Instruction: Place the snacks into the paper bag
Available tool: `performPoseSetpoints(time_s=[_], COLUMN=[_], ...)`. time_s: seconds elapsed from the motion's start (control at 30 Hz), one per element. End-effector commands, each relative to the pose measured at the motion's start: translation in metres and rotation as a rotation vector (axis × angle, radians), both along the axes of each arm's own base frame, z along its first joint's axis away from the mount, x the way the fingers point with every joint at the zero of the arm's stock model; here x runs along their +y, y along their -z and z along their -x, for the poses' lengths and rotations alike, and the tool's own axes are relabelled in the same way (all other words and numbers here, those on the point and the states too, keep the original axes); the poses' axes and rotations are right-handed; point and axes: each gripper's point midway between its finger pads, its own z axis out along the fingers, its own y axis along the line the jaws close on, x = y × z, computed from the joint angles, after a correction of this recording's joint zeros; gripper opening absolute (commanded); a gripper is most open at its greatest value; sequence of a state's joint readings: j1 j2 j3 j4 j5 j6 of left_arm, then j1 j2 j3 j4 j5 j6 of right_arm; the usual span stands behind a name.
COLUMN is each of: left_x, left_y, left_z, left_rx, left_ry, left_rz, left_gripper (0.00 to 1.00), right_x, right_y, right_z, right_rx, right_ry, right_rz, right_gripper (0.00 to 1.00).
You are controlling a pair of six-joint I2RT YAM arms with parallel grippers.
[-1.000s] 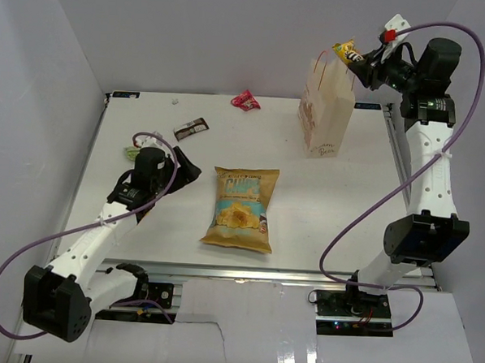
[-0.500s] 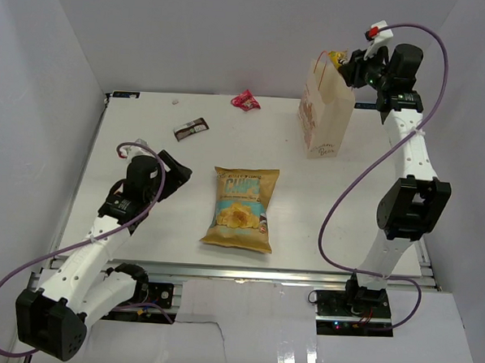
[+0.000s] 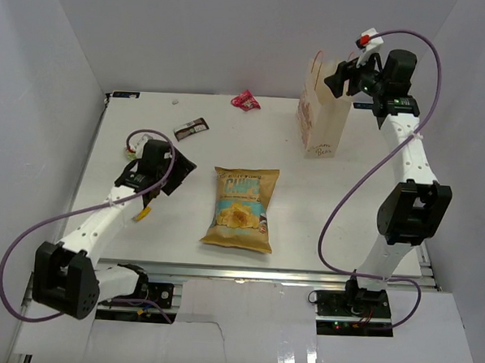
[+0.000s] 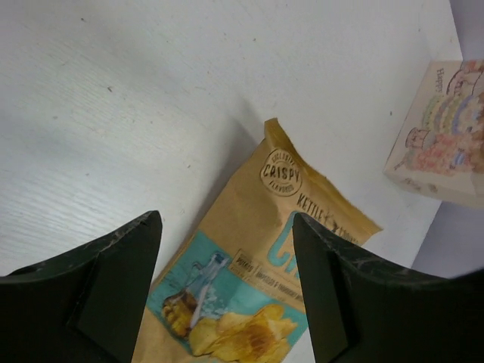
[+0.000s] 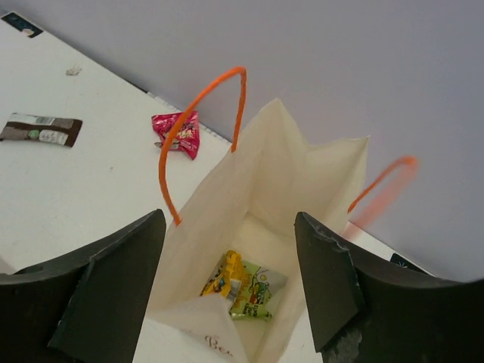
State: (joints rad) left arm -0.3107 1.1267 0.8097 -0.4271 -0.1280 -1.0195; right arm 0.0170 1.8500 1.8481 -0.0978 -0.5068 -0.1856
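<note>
The paper bag (image 3: 320,120) stands upright at the back right, with orange-red handles (image 5: 198,121). My right gripper (image 3: 339,78) hovers open just above its mouth, holding nothing. Inside the bag lie a yellow packet (image 5: 230,274) and a green packet (image 5: 262,292). The chips bag (image 3: 241,209) lies flat mid-table. My left gripper (image 3: 178,175) is open and empty to its left, with the chips bag's top (image 4: 281,175) showing between its fingers. A dark brown packet (image 3: 190,128), a pink-red packet (image 3: 246,100) and a yellow-orange packet (image 3: 144,213) lie on the table.
A small green packet (image 3: 130,150) peeks out behind the left arm. White walls close the table at the back and both sides. The left wrist view shows the paper bag's printed side (image 4: 442,132) at far right.
The right gripper moved left over the bag's mouth and opened; the yellow packet it held now lies inside. The left arm turned toward the chips bag, uncovering the yellow-orange packet.
</note>
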Motion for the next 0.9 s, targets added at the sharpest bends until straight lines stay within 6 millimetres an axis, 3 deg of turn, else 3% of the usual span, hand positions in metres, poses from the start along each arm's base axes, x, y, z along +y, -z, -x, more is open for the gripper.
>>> performPoseSetpoints(time_s=[0.0,0.03,0.07,0.1,0.13,0.17,0.2,0.23,0.27,0.3,0.33,0.37,0.4,0.43,0.47,0.57,0.6,0.67,0.73,0.8,0.83,0.87], left_x=[0.009,0.009,0.008,0.018,0.018,0.022,0.028,0.032,0.035,0.039,0.042,0.043,0.046,0.046,0.047,0.047,0.047,0.047,0.047,0.047,0.048,0.049], left_y=[-0.027,-0.003,-0.016,-0.011,0.017,0.020,0.008,0.012,0.028,0.015,0.016,0.040,0.041,0.027,0.046,0.045,0.062,0.072,0.097,0.107,0.124,0.126], left_z=[-0.044,-0.058,-0.078,-0.093,-0.107,-0.123,-0.146,-0.160,-0.180,-0.202,-0.216,-0.227,-0.238,-0.256,-0.265,-0.284,-0.285,-0.284,-0.278,-0.276,-0.268,-0.270], left_rx=[-0.004,0.079,0.081,0.101,0.177,0.180,0.135,0.123,0.116,0.069,0.059,0.096,0.092,0.056,0.081,0.087,0.123,0.170,0.246,0.286,0.344,0.353], left_ry=[-0.163,-0.195,-0.245,-0.294,-0.325,-0.380,-0.412,-0.442,-0.470,-0.495,-0.515,-0.542,-0.568,-0.572,-0.591,-0.632,-0.652,-0.693,-0.733,-0.761,-0.787,-0.798], left_rz=[0.102,0.114,0.172,0.197,0.211,0.249,0.273,0.285,0.296,0.339,0.359,0.357,0.389,0.414,0.416,0.473,0.477,0.502,0.502,0.507,0.495,0.499], left_gripper=[0.79,0.78,0.77,0.77,0.76,0.76,0.76,0.76,0.76,0.77,0.77,0.77,0.78,0.78,0.78,0.78,0.78,0.78,0.78,0.77,0.77,0.76], right_x=[-0.001,-0.001,0.000,0.002,0.002,0.004,0.005,0.007,0.008,0.011,0.011,0.012,0.012,0.012,0.013,0.014,0.014,0.014,0.014,0.014,0.014,0.014], right_y=[-0.048,-0.034,-0.026,-0.010,0.004,0.012,0.012,0.038,0.049,0.048,0.068,0.075,0.075,0.090,0.091,0.103,0.104,0.106,0.106,0.104,0.104,0.104], right_z=[0.054,0.064,0.073,0.088,0.098,0.109,0.123,0.135,0.146,0.158,0.168,0.175,0.184,0.191,0.198,0.206,0.207,0.207,0.205,0.203,0.203,0.202], right_rx=[-0.098,-0.065,-0.044,-0.003,0.018,0.031,0.025,0.080,0.094,0.090,0.135,0.152,0.137,0.168,0.166,0.189,0.196,0.208,0.214,0.216,0.218,0.222], right_ry=[-0.140,-0.168,-0.195,-0.212,-0.232,-0.250,-0.261,-0.282,-0.309,-0.329,-0.338,-0.347,-0.353,-0.360,-0.364,-0.373,-0.373,-0.369,-0.365,-0.363,-0.362,-0.360], right_rz=[0.043,0.076,0.087,0.091,0.113,0.117,0.124,0.121,0.141,0.142,0.137,0.138,0.148,0.143,0.144,0.139,0.136,0.128,0.121,0.117,0.115,0.113], right_gripper=[0.76,0.76,0.77,0.77,0.77,0.77,0.77,0.77,0.78,0.78,0.78,0.78,0.78,0.78,0.78,0.78,0.78,0.78,0.78,0.78,0.78,0.78])
